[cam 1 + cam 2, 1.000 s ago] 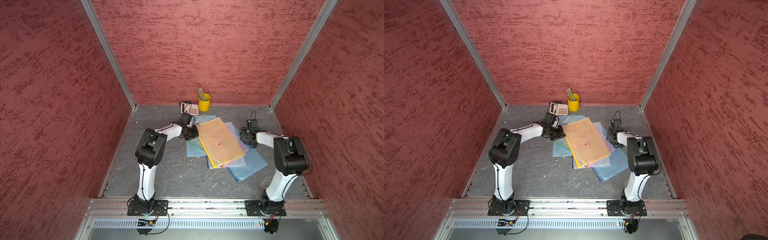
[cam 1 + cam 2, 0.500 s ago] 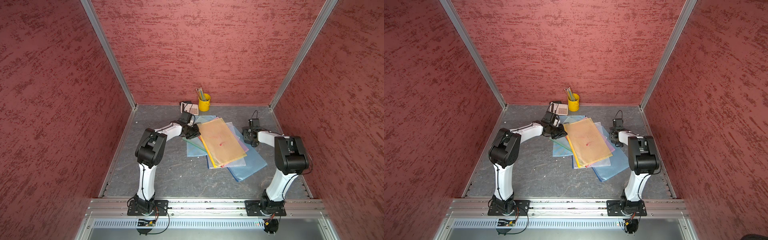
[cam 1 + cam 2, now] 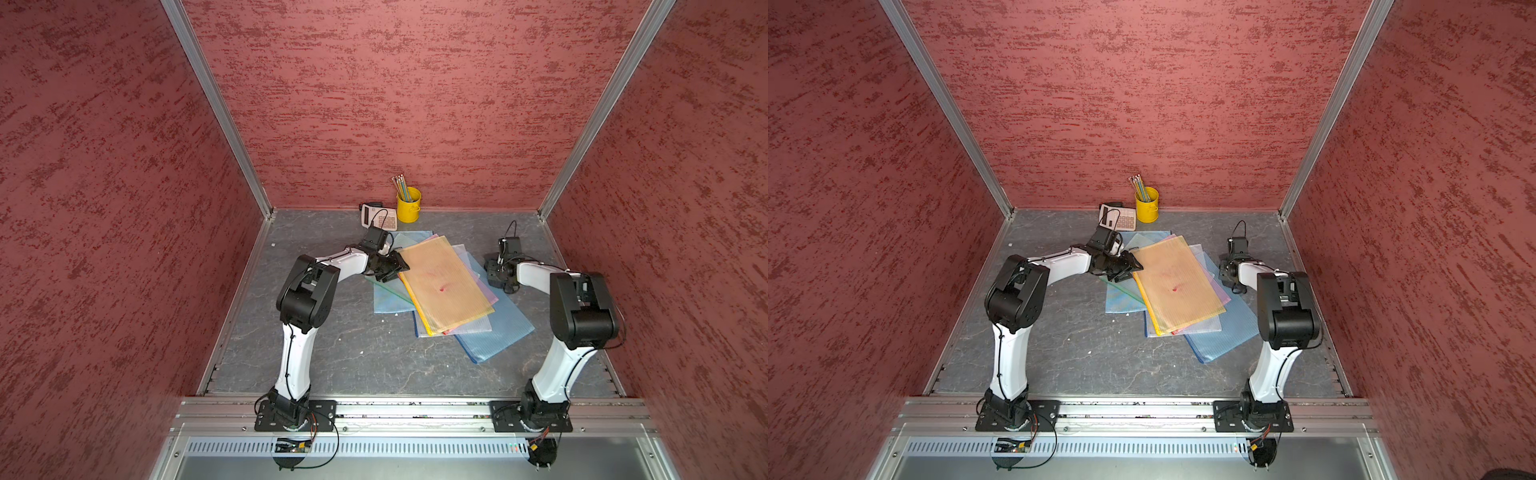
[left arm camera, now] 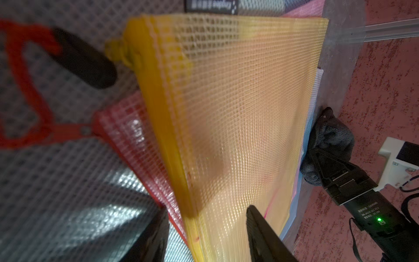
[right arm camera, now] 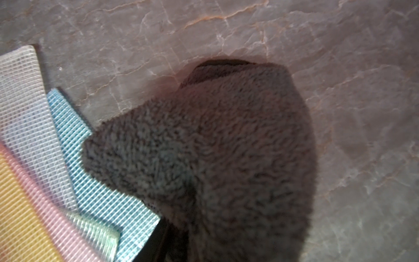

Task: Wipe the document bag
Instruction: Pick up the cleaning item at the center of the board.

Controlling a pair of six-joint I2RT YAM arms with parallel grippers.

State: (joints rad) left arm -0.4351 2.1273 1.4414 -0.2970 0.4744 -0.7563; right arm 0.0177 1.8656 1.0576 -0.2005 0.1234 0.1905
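The document bag [image 3: 446, 286] tops a stack of bags [image 3: 500, 330], cloth [image 5: 204, 158] apart from its right edge, calculator [image 3: 378, 216] and cup [image 3: 408, 206] behind.

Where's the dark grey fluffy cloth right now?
In the left wrist view, the dark grey fluffy cloth is on the robot's right side, bunched in the right pincer, beside the stacked mesh document bags.

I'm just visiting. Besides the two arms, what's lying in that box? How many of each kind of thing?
Document bags: 6 that can be told apart in the overlapping pile
Grey cloth: 1
Calculator: 1
Yellow cup of pencils: 1
Total: 9
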